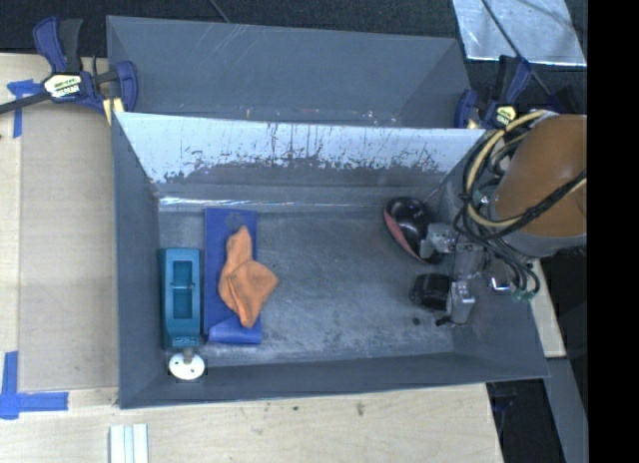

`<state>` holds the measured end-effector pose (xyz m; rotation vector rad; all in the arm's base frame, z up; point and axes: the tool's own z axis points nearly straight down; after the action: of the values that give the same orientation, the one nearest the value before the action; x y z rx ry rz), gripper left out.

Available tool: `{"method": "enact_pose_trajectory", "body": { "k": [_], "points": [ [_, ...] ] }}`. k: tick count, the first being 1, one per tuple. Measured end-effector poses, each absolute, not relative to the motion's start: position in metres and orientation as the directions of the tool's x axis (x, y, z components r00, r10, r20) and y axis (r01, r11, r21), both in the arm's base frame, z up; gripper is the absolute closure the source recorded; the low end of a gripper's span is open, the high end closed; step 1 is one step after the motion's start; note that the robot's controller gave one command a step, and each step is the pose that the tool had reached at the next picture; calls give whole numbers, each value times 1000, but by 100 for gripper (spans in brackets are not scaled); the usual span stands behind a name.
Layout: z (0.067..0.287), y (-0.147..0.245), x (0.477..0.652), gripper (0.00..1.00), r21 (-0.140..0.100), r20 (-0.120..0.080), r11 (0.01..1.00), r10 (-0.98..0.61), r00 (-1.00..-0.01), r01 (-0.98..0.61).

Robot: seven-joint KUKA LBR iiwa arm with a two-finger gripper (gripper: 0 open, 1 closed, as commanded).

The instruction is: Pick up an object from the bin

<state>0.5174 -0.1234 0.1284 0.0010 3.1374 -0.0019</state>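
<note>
My gripper (pixel 459 296) is low over the bin floor at the right side, close to the right wall. A rounded black and red thing (pixel 403 224) lies just up and left of it, near the back right corner. A small dark shape (pixel 427 291) sits against the gripper's left side; whether it is a loose thing or held I cannot tell.
At the left of the floor lie a teal rectangular block (pixel 181 296), a blue flat strip (pixel 218 241) with a crumpled orange cloth (pixel 245 279) on it, and a small white round piece (pixel 186 365) at the front left corner. The arm's orange cover and cables hang over the right wall.
</note>
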Motion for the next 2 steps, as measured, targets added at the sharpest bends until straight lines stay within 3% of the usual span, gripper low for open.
{"method": "enact_pose_trajectory", "body": {
  "k": [1,2],
  "points": [
    [110,-139,509,0,1,0,997,75,-997,75],
    [79,-156,552,100,-3,-7,993,-118,-993,-118]
  ]
}}
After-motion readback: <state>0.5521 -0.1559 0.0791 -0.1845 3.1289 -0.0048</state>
